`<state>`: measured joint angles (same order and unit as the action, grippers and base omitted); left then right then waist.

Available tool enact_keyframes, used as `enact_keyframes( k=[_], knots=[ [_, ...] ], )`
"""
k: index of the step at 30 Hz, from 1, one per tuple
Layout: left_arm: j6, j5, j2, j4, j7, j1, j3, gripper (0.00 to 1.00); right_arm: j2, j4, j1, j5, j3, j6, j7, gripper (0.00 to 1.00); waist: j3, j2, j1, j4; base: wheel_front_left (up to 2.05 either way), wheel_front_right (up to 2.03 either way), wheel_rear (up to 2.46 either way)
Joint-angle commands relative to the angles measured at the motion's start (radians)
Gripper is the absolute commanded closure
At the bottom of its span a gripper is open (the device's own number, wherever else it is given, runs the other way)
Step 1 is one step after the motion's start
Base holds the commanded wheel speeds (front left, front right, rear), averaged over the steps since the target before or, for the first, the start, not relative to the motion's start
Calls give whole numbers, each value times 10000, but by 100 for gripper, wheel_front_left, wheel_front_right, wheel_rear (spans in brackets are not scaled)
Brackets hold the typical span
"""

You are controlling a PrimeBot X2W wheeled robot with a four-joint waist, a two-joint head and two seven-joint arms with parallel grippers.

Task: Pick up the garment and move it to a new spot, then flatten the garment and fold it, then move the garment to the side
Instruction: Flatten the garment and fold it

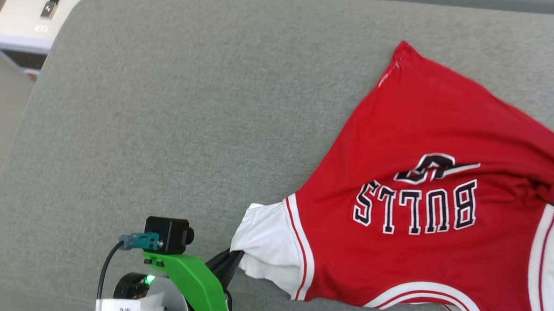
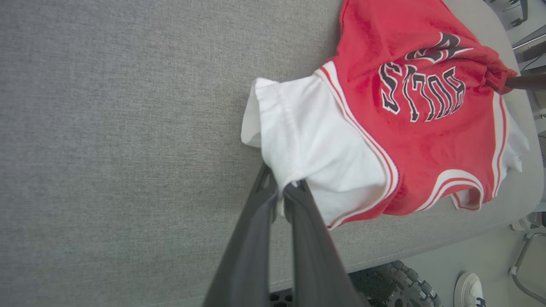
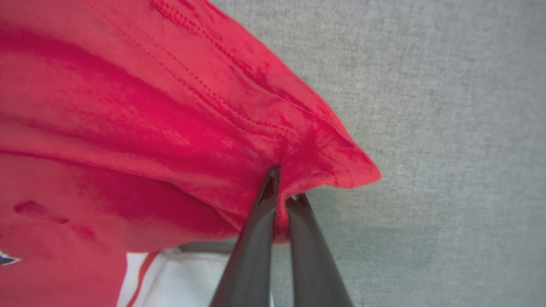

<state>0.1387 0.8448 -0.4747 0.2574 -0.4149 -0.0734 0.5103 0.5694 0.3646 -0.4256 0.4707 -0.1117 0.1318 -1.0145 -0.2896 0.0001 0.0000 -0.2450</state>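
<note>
The garment [image 1: 427,167], a red jersey with white sleeves and black "BULLS" lettering, lies partly lifted and bunched on the grey cushion [image 1: 186,108], at the right of the head view. My left gripper [image 1: 237,257] is shut on the edge of a white sleeve [image 2: 307,140]; in the left wrist view its fingers [image 2: 256,238] pinch the cloth [image 2: 418,128]. My right gripper [image 3: 283,194] is shut on a fold of the red hem [image 3: 213,128], held above the cushion [image 3: 448,128]. That gripper is at the bunched red cloth by the head view's right edge.
A white box-shaped device [image 1: 23,31] stands beyond the cushion's far left corner. In the left wrist view the cushion's edge drops to the floor, where a knobbly wheel [image 2: 392,281], a person's white shoe [image 2: 469,290] and metal chair legs [image 2: 524,264] stand.
</note>
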Motion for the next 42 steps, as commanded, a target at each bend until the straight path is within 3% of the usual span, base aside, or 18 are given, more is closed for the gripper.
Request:
enact_keyframes(
  k=[1, 16, 26, 27, 28, 29, 42],
  knots=[
    [78, 27, -39, -66, 96, 168, -47, 100, -113, -86, 616, 26, -153, -11, 31, 100, 855, -1, 0, 734, 0, 0, 0],
    [329, -35, 208, -548, 732, 619, -129, 100, -1310, -2614, 4235, -190, -1896, -11, -50, 100, 1721, -1, 0, 1377, 0, 0, 0],
    [228, -81, 523, -999, 1011, 527, 49, 100, -1891, -3009, 4922, -317, -2094, -11, -87, 100, 1782, -1, 0, 1529, 0, 0, 0],
    [214, -83, 531, -1018, 1014, 506, 60, 100, -1875, -3035, 4913, -313, -2057, -11, -87, 95, 1778, -1, 0, 1531, 0, 0, 0],
    [202, -105, 527, -1031, 1020, 475, 73, 100, -1833, -3081, 4883, -300, -2015, -11, -70, 7, 1768, -1, 0, 1530, 0, 0, 0],
    [202, -131, 519, -1035, 1024, 449, 81, 100, -1795, -3125, 4844, -280, -1987, -11, -48, 0, 1759, -1, 0, 1525, 0, 0, 0],
    [253, -636, 487, -398, 1036, -94, 283, 100, -783, -5391, 3010, 636, -671, -11, -1277, 0, 821, -1, 0, 833, 0, 0, 0]
  ],
)
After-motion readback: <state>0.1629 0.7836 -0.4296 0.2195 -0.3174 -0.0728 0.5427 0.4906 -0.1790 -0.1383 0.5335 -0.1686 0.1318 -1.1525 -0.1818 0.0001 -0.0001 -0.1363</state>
